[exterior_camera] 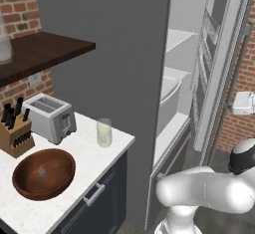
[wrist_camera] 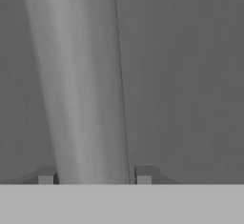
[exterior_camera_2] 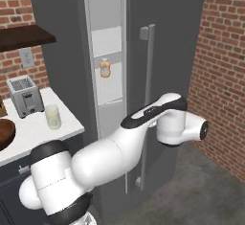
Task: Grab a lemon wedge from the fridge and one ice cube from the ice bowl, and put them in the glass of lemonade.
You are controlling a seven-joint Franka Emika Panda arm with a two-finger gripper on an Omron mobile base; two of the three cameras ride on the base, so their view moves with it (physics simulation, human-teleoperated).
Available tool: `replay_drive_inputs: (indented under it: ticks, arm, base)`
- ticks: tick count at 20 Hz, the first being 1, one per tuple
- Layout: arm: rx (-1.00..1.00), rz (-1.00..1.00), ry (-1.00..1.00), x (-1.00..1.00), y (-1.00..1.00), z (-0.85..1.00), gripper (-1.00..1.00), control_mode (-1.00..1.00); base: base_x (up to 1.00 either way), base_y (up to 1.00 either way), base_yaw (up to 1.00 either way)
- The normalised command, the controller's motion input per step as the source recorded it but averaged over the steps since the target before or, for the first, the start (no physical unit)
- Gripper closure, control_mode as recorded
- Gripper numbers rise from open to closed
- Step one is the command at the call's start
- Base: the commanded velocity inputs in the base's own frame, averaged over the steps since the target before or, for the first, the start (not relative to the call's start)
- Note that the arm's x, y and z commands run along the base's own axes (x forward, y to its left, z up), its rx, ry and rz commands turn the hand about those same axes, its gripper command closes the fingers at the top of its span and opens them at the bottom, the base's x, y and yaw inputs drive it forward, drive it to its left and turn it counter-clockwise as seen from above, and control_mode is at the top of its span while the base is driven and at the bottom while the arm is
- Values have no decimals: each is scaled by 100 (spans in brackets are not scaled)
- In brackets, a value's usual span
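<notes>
Fridge, tall matte grey, stands with its door swung open; we see pale shelves inside in the left base view. Our two-finger gripper straddles the long vertical grey bar handle, one dark fingertip at 9 o'clock of the bar and one at 3 o'clock, spread about the bar's width; whether the pads touch it we cannot tell. Short clear glass of pale lemonade sits near the white counter's edge, at 2 o'clock from the wide dark reddish-brown wooden bowl. Small pale cube lies in that bowl. Silver toaster stands at 12 o'clock of the bowl. Open floor lies right of the door.
</notes>
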Motion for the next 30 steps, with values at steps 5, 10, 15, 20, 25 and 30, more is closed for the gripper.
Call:
replay_drive_inputs:
  ticks: [5, 10, 15, 20, 25, 30]
  arm:
    - [0, -1, 0, -22, -78, 0, 100, -100]
    - [0, -9, 0, -33, -58, 0, -100, -100]
    - [0, -3, 0, -28, -50, 0, -100, -100]
    - [1, -3, 0, -28, -38, 0, -100, -100]
    - [0, -18, 0, -18, -32, 14, -100, -100]
    - [-2, -30, 3, -22, -5, 41, -100, -100]
  base:
    - [0, 0, 0]
    - [0, 0, 0]
    - [0, 0, 0]
    - [0, 0, 0]
    - [0, 0, 0]
    - [0, 0, 0]
